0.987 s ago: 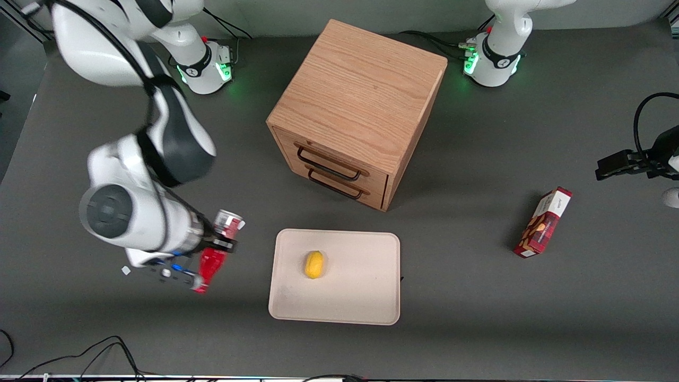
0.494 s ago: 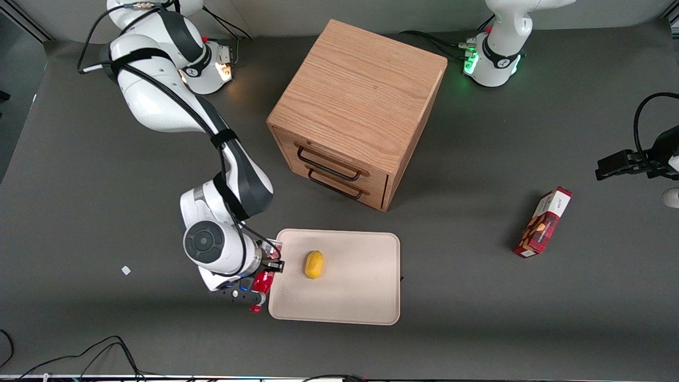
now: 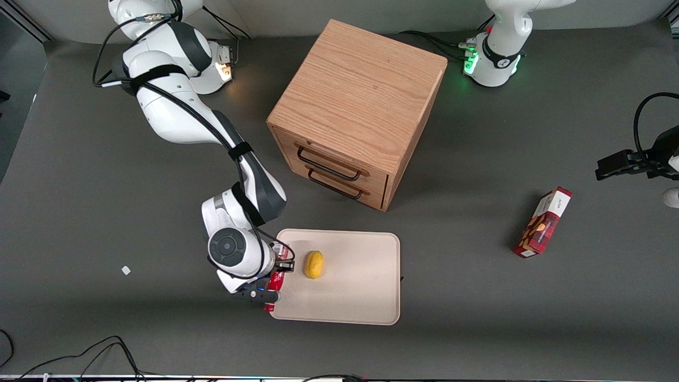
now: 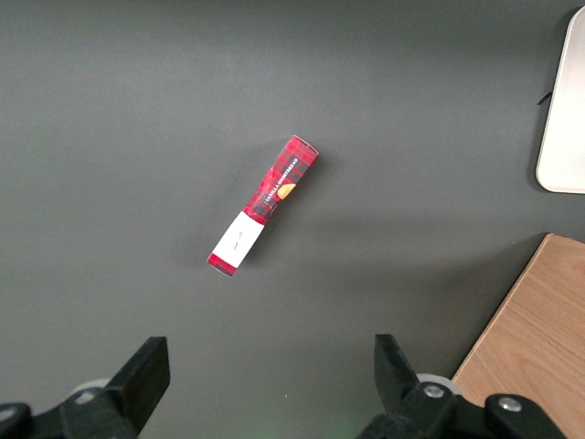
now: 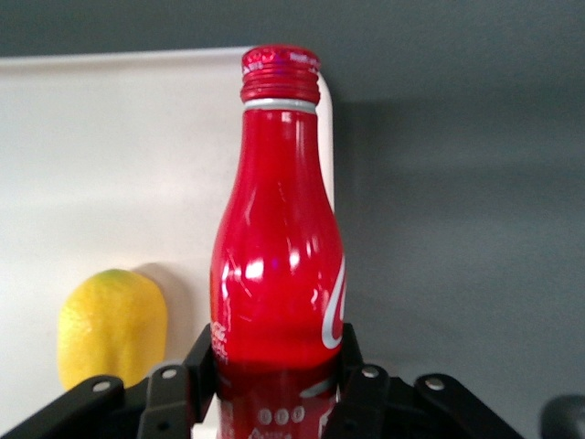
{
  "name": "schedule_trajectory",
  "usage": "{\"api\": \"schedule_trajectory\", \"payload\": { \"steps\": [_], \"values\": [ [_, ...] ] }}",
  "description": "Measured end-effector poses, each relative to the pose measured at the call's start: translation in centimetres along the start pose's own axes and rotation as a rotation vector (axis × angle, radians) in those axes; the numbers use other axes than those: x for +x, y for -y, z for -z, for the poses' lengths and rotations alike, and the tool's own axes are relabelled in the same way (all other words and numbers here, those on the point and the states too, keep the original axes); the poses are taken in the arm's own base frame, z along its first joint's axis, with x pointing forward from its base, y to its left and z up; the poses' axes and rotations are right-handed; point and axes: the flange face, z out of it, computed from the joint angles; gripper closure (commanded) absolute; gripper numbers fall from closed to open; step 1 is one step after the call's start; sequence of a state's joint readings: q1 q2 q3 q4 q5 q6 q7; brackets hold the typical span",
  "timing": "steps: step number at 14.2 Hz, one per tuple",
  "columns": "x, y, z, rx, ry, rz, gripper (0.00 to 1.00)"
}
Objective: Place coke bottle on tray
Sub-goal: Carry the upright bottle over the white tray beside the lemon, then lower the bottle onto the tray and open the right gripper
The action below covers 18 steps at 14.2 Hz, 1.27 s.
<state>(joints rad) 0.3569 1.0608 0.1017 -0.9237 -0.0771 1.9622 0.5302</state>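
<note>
Tool (image 3: 273, 280) is clamped on the lower body of the bottle (image 3: 275, 282), hanging over the tray (image 3: 360, 297) at its working-arm edge. In the front view the wrist hides most of the bottle; only a red sliver shows at the tray rim. Wrist view is clearer: bottle (image 5: 277, 265) sits between the fingers (image 5: 352, 389), gripped low so neck and cap stay free, lying across the camera's view rather than upright. It spans the tray (image 5: 110, 137) edge, part over cream and part over bare bench (image 5: 457, 183).

Lemon (image 3: 314, 264) is on the tray just beside the bottle (main thing to avoid bumping), which likely explains the edge approach. My read: carry is nearly done, release not yet; a bit more travel inward would help before letting go.

Cabinet (image 3: 355, 114) stands farther from the camera than the tray, clear of the path. Snack box (image 3: 542, 222) lies well off toward the parked arm's end, irrelevant.
</note>
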Motion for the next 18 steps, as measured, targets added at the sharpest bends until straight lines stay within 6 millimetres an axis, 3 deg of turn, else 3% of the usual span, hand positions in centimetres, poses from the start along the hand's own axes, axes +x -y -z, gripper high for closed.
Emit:
{"api": "schedule_trajectory", "payload": {
  "steps": [4, 5, 6, 7, 8, 18],
  "values": [
    [-0.2, 0.2, -2.3, -0.006, 0.011, 0.031, 1.0],
    [-0.2, 0.2, -2.6, -0.004, 0.008, 0.033, 0.84],
    [-0.1, 0.2, -2.8, -0.003, 0.007, 0.034, 0.57],
    [-0.1, 0.2, -2.9, 0.0, 0.001, 0.035, 0.14],
    [0.0, 0.2, -2.9, 0.001, -0.002, 0.035, 0.0],
    [0.3, 0.3, -2.3, 0.014, -0.026, 0.037, 0.0]
  ]
}}
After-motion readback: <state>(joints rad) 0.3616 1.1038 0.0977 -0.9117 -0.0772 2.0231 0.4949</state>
